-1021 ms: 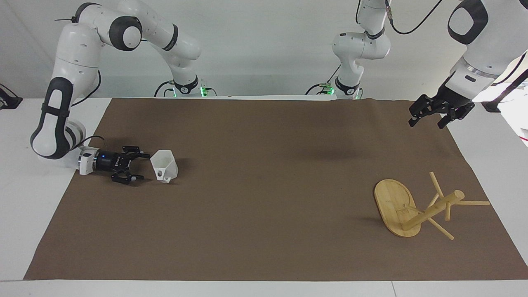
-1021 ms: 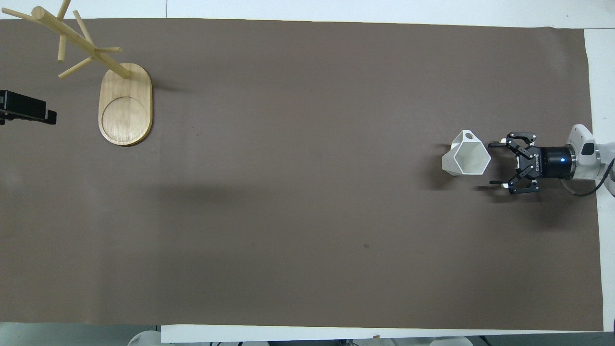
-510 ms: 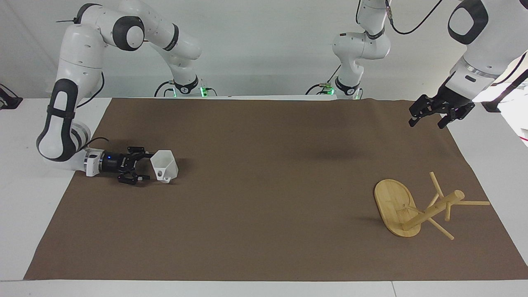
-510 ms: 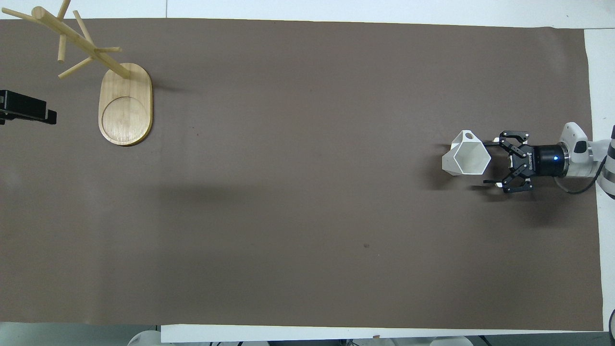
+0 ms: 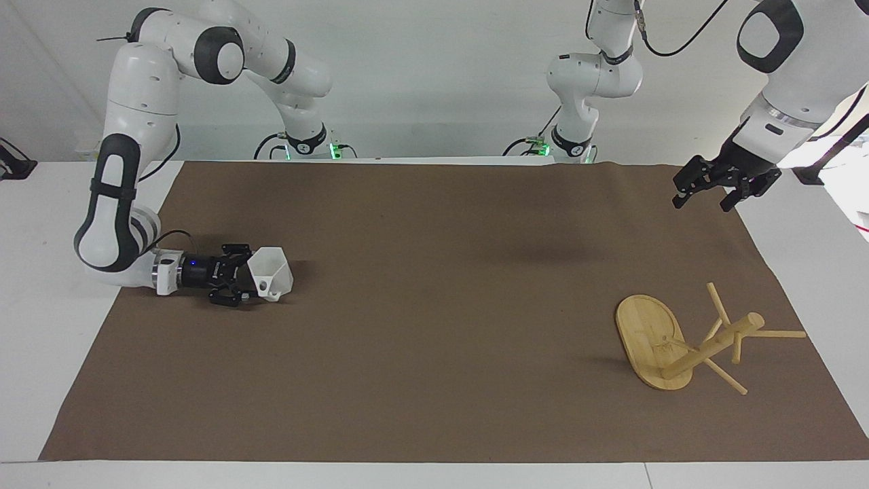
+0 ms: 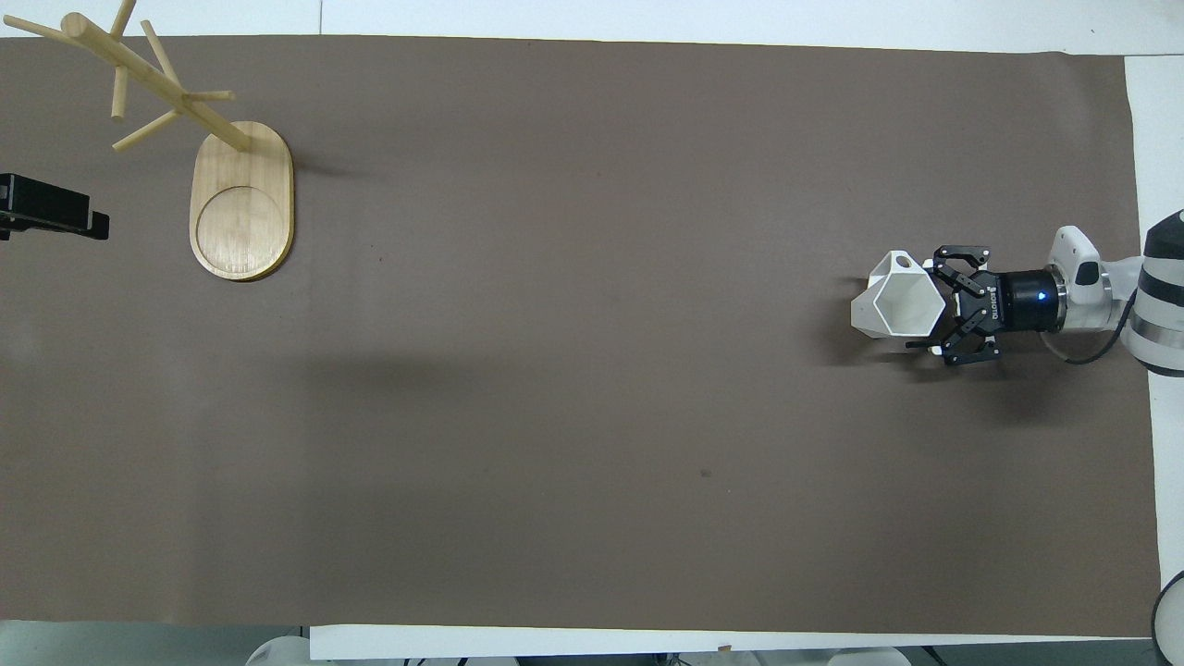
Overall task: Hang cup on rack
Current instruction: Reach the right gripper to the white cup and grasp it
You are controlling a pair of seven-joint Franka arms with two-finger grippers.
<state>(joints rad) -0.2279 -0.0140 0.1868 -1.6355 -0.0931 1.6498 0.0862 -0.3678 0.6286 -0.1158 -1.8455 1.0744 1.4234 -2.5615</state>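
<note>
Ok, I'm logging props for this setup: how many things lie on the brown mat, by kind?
White cup: 1
Bamboo rack: 1
Total: 2

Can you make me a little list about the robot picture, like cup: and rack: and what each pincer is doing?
cup: white, standing on the brown mat at the right arm's end of the table
rack: bamboo mug tree, upright at the left arm's end, nothing hanging on its pegs
right pincer: low and level, open, its fingers reaching either side of the cup's rim
left pincer: open, waiting in the air over the mat's edge
job so far: cup not yet lifted or hung
</note>
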